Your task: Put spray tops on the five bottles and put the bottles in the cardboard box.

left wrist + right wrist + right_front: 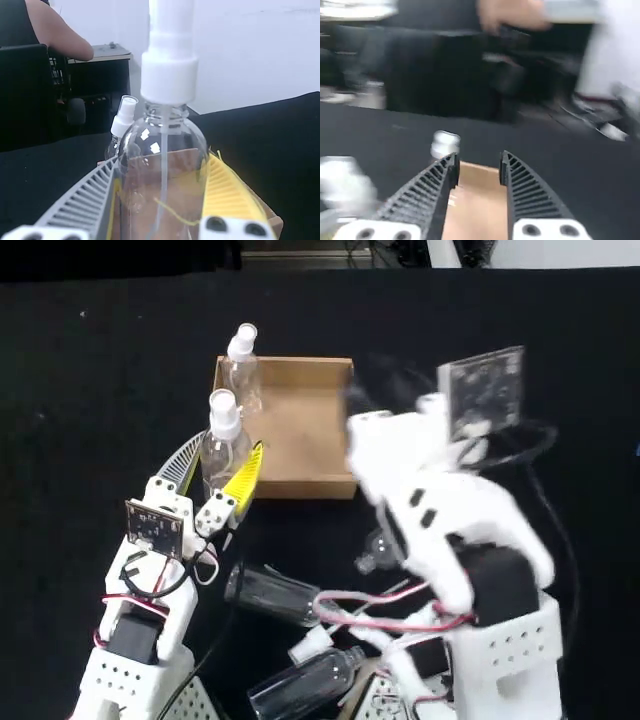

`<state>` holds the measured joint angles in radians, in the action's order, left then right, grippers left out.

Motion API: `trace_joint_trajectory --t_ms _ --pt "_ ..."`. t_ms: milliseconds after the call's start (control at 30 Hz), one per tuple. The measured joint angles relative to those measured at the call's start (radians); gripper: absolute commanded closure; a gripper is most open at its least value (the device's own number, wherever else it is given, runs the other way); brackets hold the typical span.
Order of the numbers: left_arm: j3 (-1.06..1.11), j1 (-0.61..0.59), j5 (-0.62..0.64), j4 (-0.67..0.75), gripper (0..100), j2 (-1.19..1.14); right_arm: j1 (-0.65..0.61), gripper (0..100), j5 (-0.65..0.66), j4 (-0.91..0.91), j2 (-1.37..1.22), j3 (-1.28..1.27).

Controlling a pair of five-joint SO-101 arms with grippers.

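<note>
Black tabletop (90, 390) carries everything. Biggest thing on it is the right arm (450, 530), white & bulky, rising from the near-right side & leaning over the right wall of the cardboard box (300, 430). Box sits mid-tabletop, open side up, brown floor mostly bare. From near-left the left arm (140, 620) points twd the box's near-left corner.

There the left pincer (228, 447) is clenched on a clear bottle (224, 455), w/ the grey finger on one side & the yellow finger on the other, both pressed to its wall. Left wrist view has it close up: pincer (165, 160) round the bottle (162, 170). Bottle is upright w/ a white spray top (224, 408) on its neck, at the box's near-left corner. Can't tell if its base touches the box floor.

A second bottle (243, 375), also upright w/ a top on, stands at the box's far-left corner, just beyond the held one.

In its own wrist view the right pincer (479, 159) is released, fingers apart w/ nothing btwn them, box floor (475, 205) below.

Two more bottles lie on their sides near the front, btwn the arm bases: one (268, 592) nearer the left arm, the other (305, 680) by the near edge. A loose white piece (312, 643) lies btwn them & looks like a spray top. A small clear item (378, 552) sits just beside the right arm; can't tell what it is.
</note>
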<state>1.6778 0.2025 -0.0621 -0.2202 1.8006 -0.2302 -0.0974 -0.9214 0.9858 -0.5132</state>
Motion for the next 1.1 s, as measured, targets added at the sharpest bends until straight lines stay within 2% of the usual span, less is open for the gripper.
trace_joint_trajectory --t_ms 100,200,500,733,900,1100 --pt "0.000 0.000 0.000 0.000 87 0.000 0.153 87.9 0.000 -0.005 0.000 -0.117" --pt "0.000 0.000 0.000 0.000 87 0.000 0.232 87.8 0.000 0.035 0.000 -0.273" --pt "0.000 0.000 0.000 -0.005 87 0.000 0.265 87.8 0.000 0.420 -0.002 -0.747" --pt "0.000 -0.002 0.000 -0.011 87 0.000 0.269 87.8 0.000 0.508 -0.002 -0.809" --pt "0.000 -0.133 0.000 0.017 87 0.000 0.269 87.8 0.000 0.508 -0.002 -0.824" --pt "0.000 -0.385 0.006 0.117 87 0.000 0.269 87.8 0.000 0.508 -0.002 -0.830"
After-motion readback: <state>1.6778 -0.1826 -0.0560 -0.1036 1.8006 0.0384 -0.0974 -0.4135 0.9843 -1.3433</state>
